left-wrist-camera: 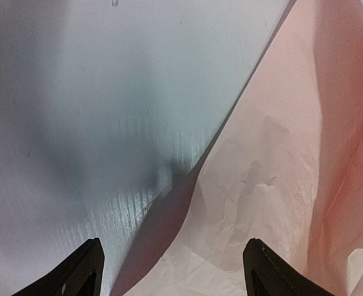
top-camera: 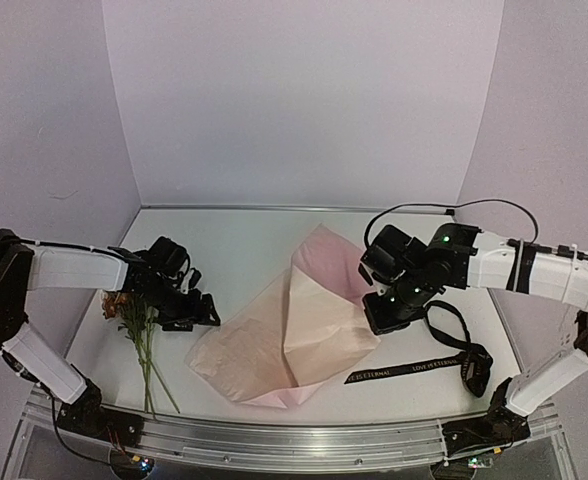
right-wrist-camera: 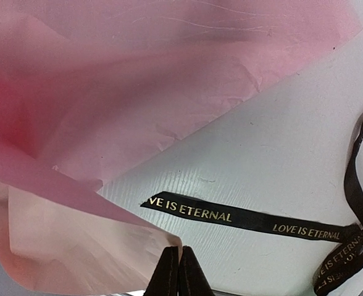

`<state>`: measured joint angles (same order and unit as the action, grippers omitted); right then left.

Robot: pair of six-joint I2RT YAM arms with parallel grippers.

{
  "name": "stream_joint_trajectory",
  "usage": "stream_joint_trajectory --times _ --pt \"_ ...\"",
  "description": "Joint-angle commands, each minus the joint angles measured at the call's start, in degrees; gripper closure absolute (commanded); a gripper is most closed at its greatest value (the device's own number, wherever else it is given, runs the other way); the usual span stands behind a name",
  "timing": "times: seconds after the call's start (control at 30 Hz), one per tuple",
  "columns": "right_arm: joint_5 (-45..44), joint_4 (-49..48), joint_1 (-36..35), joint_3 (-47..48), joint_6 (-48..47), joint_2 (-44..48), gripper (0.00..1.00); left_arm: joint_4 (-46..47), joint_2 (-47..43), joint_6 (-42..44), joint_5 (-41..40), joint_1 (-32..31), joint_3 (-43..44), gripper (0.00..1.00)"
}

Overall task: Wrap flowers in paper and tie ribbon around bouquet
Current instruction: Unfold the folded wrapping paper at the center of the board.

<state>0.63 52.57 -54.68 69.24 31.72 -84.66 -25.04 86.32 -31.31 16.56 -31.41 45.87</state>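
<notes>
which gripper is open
The left gripper: its fingers stand wide apart with nothing between them. The right gripper is pinched shut on a corner of the pink paper.

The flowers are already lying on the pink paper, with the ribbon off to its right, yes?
No. The flowers lie on the bare table, left of the paper, not on it, as the top view shows. The ribbon is indeed to its right.

Pink paper [top-camera: 274, 350] (folded) between flowers [top-camera: 134, 320], ribbon [top-camera: 404, 372]

Top cam overhead, whole table [top-camera: 234, 240]; wrist cams close, downward (all share paper [top-camera: 274, 350]).
</notes>
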Motion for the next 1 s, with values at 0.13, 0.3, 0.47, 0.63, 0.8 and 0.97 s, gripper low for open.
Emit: stream_joint_trajectory --times 0.13,0.3,0.47,0.63,0.8,0.97 --pt "-3.27 -1.68 -0.03 -3.18 1.42 4.60 1.00 2.01 4.91 -0.18 11.65 0.10 0.81 0.28" --pt "-4.22 -1.94 -0.04 -4.60 1.74 5.85 1.00 2.28 6.01 -0.99 13.68 0.08 0.55 0.34" --pt "-5.86 -2.01 -0.04 -6.33 2.25 8.03 1.00 3.63 6.87 -2.26 16.22 -0.02 0.14 0.52" --pt "-7.29 -1.91 -0.05 -8.07 2.38 10.32 1.00 3.80 7.03 -3.09 17.51 -0.49 0.12 0.58" --pt "-8.56 -1.22 -0.02 -9.14 2.66 11.72 1.00 5.06 6.54 -4.66 19.86 -0.73 0.14 0.77" --pt "-10.48 -0.12 -0.04 -10.11 2.97 13.30 1.00 6.45 5.81 -7.32 21.08 -1.08 0.39 0.92"
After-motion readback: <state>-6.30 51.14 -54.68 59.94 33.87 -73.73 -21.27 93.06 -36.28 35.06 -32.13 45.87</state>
